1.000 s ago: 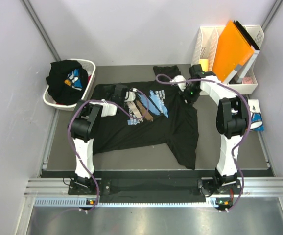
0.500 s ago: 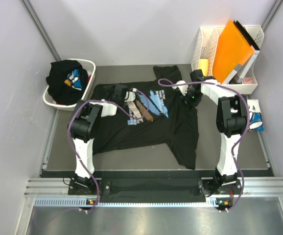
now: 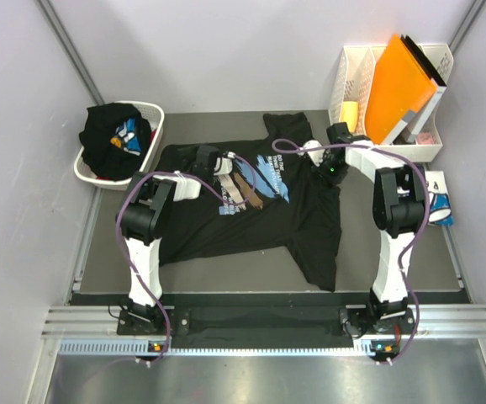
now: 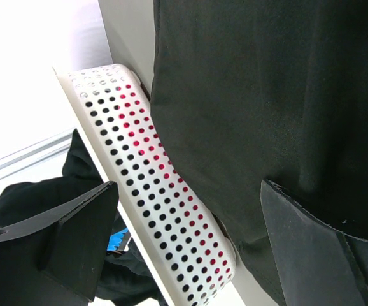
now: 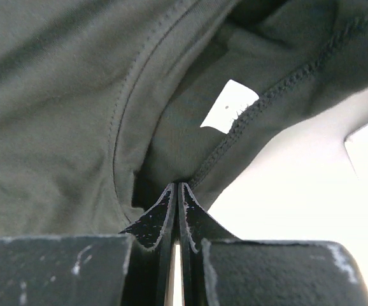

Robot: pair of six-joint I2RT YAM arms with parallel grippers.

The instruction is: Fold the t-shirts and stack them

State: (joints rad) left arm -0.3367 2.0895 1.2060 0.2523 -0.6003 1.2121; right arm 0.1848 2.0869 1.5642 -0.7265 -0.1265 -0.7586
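Over at the neck end of the spread shirt, right fingers [image 5: 177,199] are pressed fully together on a pinch of the collar of the printed black t-shirt [image 3: 260,210], just beside the white neck label [image 5: 230,105]. Left fingers [image 3: 194,156] stand wide apart with nothing between them, over the far hem corner, close to the white laundry basket [image 4: 146,178]. Shirt lies flat, print up, on the table [image 3: 226,269], neck toward the right, one sleeve far, one near. Cotton looks thin, limp and light. It will likely sag and drag from any single pinch, so I judge the seams the better hold: collar rib, shoulders, hem corners, two taken together to keep an edge straight. Basket holds a heap of black tees [image 3: 108,139], a bit of blue print showing. Folded white tee [image 3: 441,206] lies at the table's right edge, beside my right arm. White desk organizer [image 3: 350,80] in the far right corner holds an orange folder [image 3: 403,80] and small items I cannot make out.
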